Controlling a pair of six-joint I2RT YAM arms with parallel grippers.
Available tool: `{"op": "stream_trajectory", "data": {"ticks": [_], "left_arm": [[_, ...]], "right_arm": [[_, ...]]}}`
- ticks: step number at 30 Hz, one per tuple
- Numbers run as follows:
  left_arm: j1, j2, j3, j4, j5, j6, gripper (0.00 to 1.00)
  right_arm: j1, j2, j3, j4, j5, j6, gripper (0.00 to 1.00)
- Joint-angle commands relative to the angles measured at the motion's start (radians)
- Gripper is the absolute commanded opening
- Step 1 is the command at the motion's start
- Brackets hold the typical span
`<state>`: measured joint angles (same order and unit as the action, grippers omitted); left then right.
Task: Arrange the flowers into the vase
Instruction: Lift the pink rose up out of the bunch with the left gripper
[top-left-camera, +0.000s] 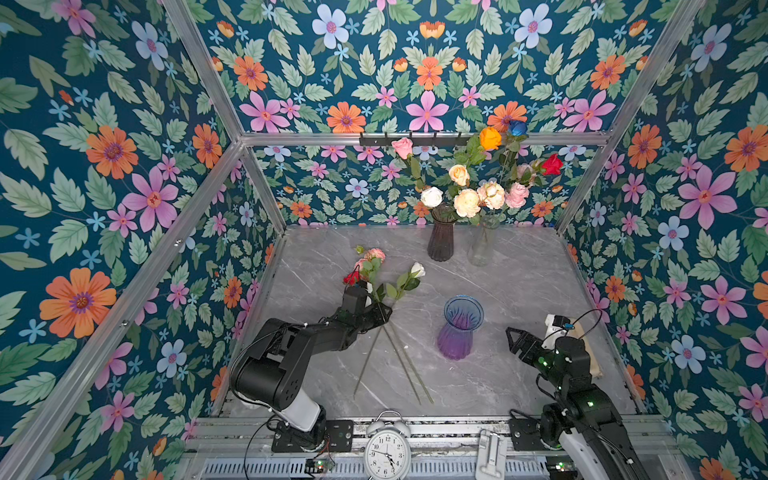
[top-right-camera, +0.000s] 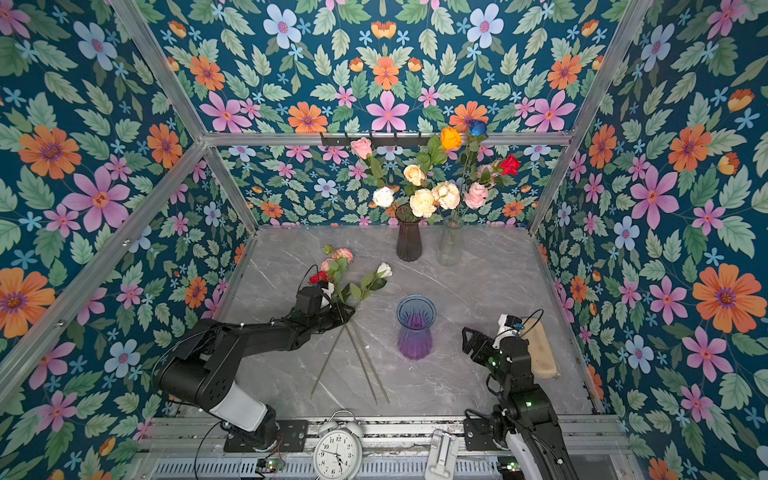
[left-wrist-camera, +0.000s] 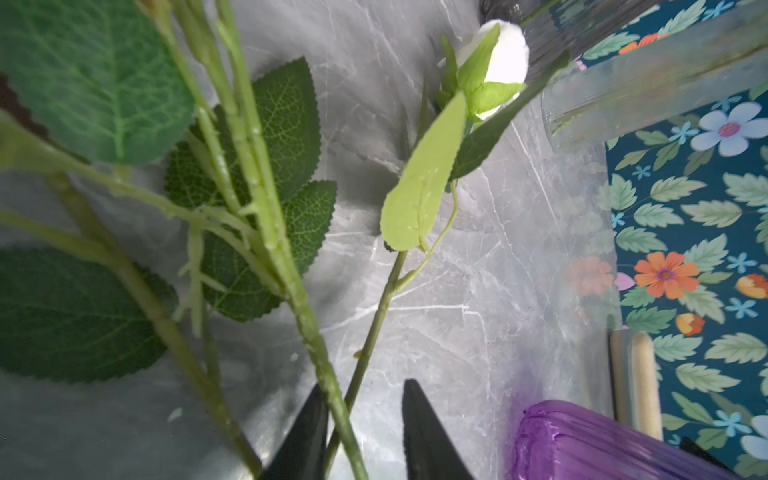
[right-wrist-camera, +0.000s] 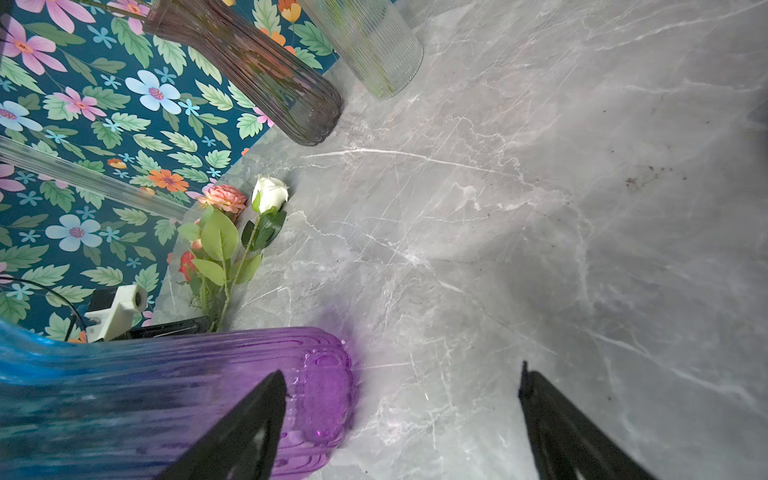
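1. The right gripper (top-left-camera: 512, 340) is hovering low, just beside the vase (top-left-camera: 459, 332). Its fingers are spread wide and are holding nothing. Judgement: it is standing ready to steady the vase or to receive a stem.
2. The vase is standing upright mid-table (top-left-camera: 519, 282), and no stems are showing inside it. Judgement: its filling is yet to begin.
3. The left gripper (left-wrist-camera: 365, 395) is sitting over the spot where the stems cross.
   - Its fingers are narrowed to a slim gap and are straddling two stems.
   - One finger (left-wrist-camera: 311, 424) is touching the thicker stem and the other is standing apart, so no firm pinch is showing.
   - Judgement: gripping at the crossing risks lifting two stems together.
4. The flowers (top-left-camera: 409, 284) are lying flat on the table left of the vase, with cut ends fanning toward the front. The white rose (top-left-camera: 417, 270) and pink bloom (top-left-camera: 374, 254) are pointing away, while the red head (top-left-camera: 351, 278) is lying half hidden by the arm.
5. Farthest back, the dark vase (top-left-camera: 440, 241) and clear vase (top-left-camera: 482, 245) are standing side by side, each carrying blooms, well apart from the work.
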<state>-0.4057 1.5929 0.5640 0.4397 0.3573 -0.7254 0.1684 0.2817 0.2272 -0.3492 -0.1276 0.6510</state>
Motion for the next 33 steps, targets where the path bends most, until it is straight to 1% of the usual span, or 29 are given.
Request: {"op": "stream_trajectory", "data": {"ticks": [1,5,7,13,18,21,26,29,33], "left_arm": [[0.004,-0.003,-0.004,0.054,0.015,-0.013,0.19],[0.008,-0.027,0.003,0.045,0.017,-0.012,0.04],[0.009,-0.046,0.010,0.028,0.013,-0.006,0.00],[0.010,-0.140,0.013,-0.016,-0.004,0.011,0.00],[0.011,-0.274,-0.003,-0.009,0.000,0.012,0.00],[0.011,-0.380,-0.036,0.053,0.001,0.014,0.00],[0.011,-0.538,-0.088,0.223,0.008,-0.018,0.00],[0.010,-0.607,-0.080,0.284,0.034,-0.028,0.00],[0.011,-0.662,-0.053,0.372,0.070,-0.065,0.00]], "right_arm": [[0.001,0.000,0.002,0.001,0.002,0.002,0.89],[0.001,-0.006,0.001,-0.002,0.006,0.002,0.89],[0.000,-0.007,0.001,-0.004,0.006,0.004,0.89],[0.001,-0.009,0.001,-0.004,0.007,0.003,0.89],[0.000,-0.009,0.001,-0.004,0.009,0.003,0.89],[0.000,-0.009,0.001,-0.006,0.006,0.004,0.88],[0.001,-0.012,-0.001,-0.004,0.006,0.004,0.88],[0.001,-0.012,0.000,-0.004,0.006,0.004,0.88],[0.001,-0.012,0.000,-0.004,0.004,0.003,0.88]]}}
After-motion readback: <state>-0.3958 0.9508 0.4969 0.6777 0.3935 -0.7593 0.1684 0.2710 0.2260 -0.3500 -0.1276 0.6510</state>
